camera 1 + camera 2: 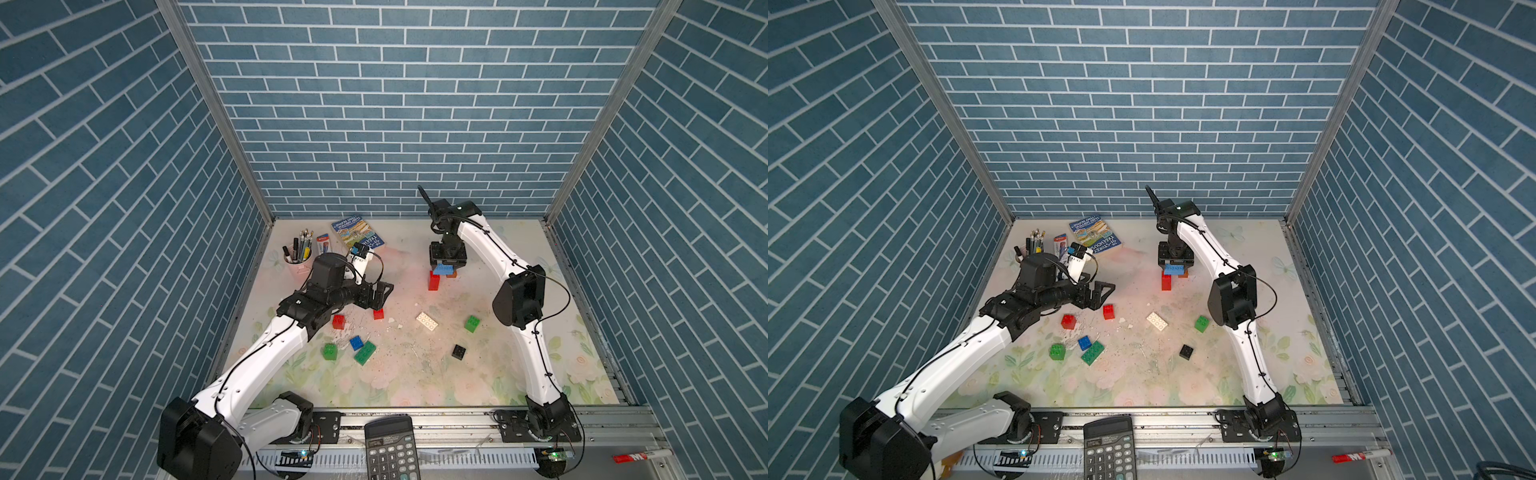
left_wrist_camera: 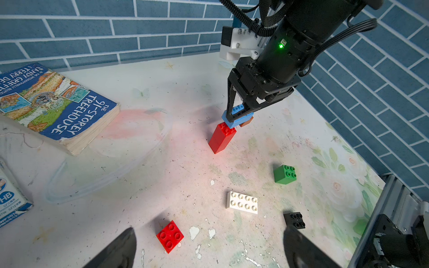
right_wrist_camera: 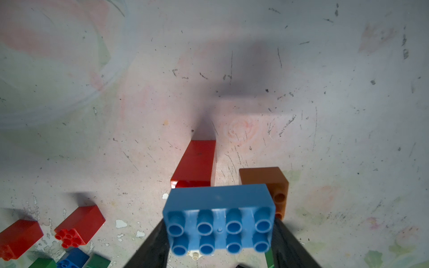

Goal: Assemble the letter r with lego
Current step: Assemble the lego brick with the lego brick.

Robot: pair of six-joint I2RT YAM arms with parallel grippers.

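Left wrist view shows the left gripper (image 2: 209, 229) spread wide and empty over the counter (image 2: 139, 162) on the near side of the tall red brick (image 2: 222, 139), at whose top the right gripper (image 2: 239, 111) pinches a light blue brick (image 2: 234, 121) with a brown brick (image 2: 246, 121) under one end, a book (image 2: 58, 104) lying beyond and left of it.

Your table (image 1: 415, 382) has a scuffed, chipped floral top, with a book (image 1: 358, 233), a pencil box (image 1: 323, 245) and a pen cup (image 1: 297, 259) at its back left. A tall red brick (image 1: 434, 281) stands upright towards the back. Nearer you lie two red bricks (image 1: 339, 321) (image 1: 378, 313), a blue brick (image 1: 356, 342), three green bricks (image 1: 330, 351) (image 1: 365, 353) (image 1: 472, 323), a white brick (image 1: 427, 321) and a black brick (image 1: 459, 351).
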